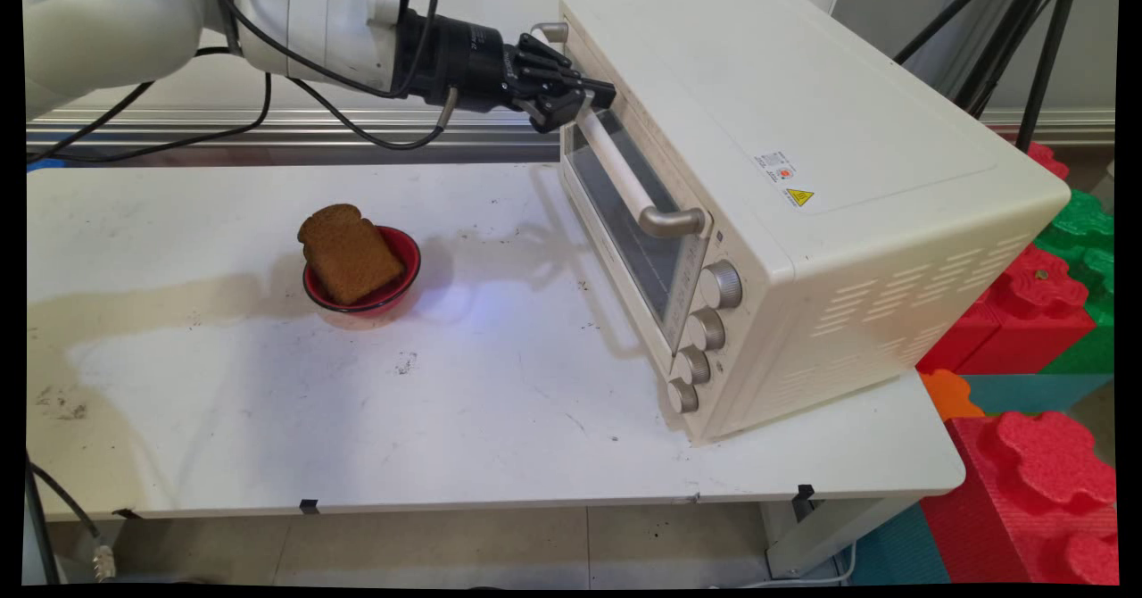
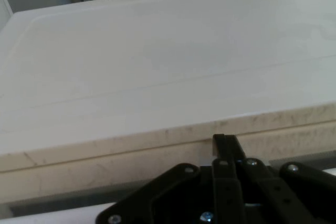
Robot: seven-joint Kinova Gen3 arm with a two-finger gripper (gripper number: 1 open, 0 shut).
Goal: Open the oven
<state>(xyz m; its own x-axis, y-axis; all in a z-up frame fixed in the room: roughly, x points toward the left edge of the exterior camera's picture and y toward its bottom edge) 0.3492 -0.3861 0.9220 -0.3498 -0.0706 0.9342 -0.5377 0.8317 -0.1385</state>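
Clamping oven handle (image 1: 616,170) at door's top edge, hand (image 1: 584,103), open table (image 1: 500,402) below.

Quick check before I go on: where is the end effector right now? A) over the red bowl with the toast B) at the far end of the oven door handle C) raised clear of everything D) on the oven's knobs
B: the end effector sits at the far end of the toaster oven's door handle, well apart from the red bowl holding the toast.
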